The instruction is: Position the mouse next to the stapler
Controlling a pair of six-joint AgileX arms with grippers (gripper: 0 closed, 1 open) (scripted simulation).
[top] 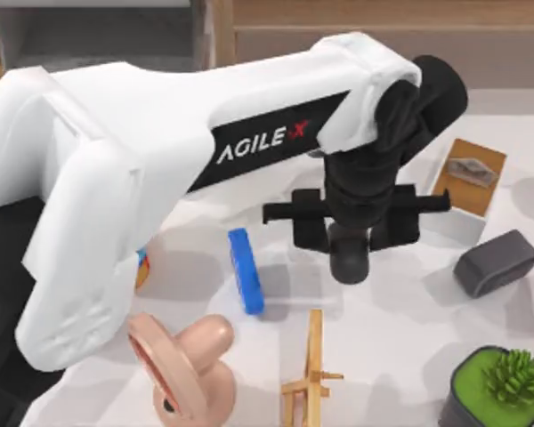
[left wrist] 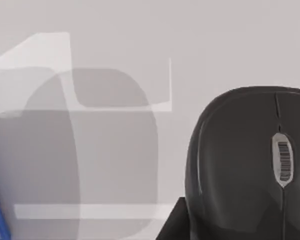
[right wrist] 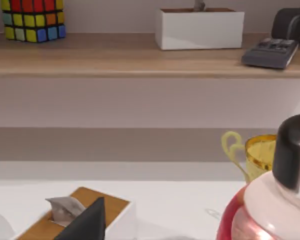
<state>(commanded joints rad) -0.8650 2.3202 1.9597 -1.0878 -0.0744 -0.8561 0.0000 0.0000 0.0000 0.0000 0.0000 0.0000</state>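
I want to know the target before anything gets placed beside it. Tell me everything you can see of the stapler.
The stapler is a bright blue, long, narrow bar with rounded ends, smooth and plastic-looking, with no markings visible. It lies flat on the white table near the middle, its length running up and down the top view, slightly slanted. The left gripper hangs to its right, apart from it. The wooden stand stands nearby, not touching. Nothing touches the stapler.

A rendered indoor tabletop scene, like a home or office. A white table (top: 400, 329) sits before a wooden shelf (right wrist: 115, 62) holding a puzzle cube (right wrist: 32, 20) and calculator (right wrist: 270, 52).
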